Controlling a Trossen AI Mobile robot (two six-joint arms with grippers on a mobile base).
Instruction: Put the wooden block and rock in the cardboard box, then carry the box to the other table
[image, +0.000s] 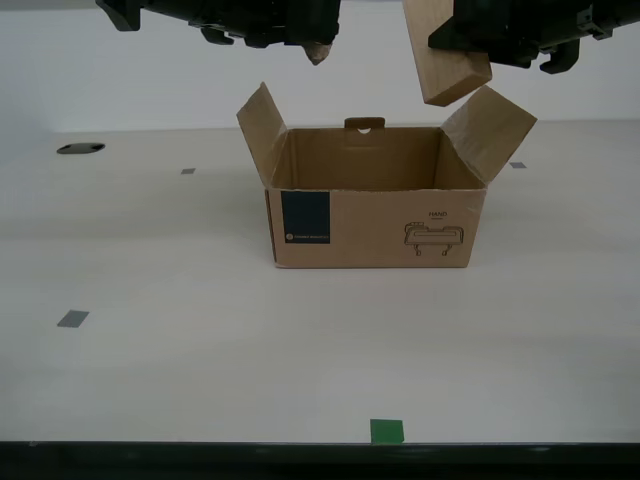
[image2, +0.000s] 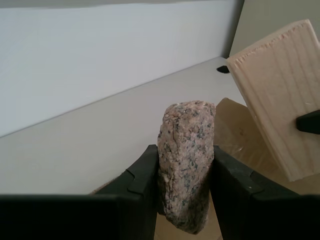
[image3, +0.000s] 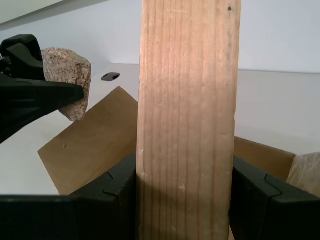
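Note:
The cardboard box (image: 375, 228) stands open on the table, flaps spread, teal label and line drawing on its front. The inside that shows holds nothing. My first gripper (image3: 185, 185) is shut on the wooden block (image3: 187, 100). It holds the block (image: 447, 60) tilted above the box's flap at the exterior view's right. My second gripper (image2: 184, 175) is shut on the rock (image2: 187, 155). In the exterior view only the rock's tip (image: 318, 52) shows, hanging above the box's other flap. From the first wrist view I also see the rock (image3: 67, 82) beyond a flap.
The box sits on a smooth off-white table (image: 200, 330) with small grey squares (image: 72, 319) and a green tape mark (image: 386, 431) near the front edge. A dark oval object (image: 80, 148) lies far back at the exterior view's left. A pale wall rises behind.

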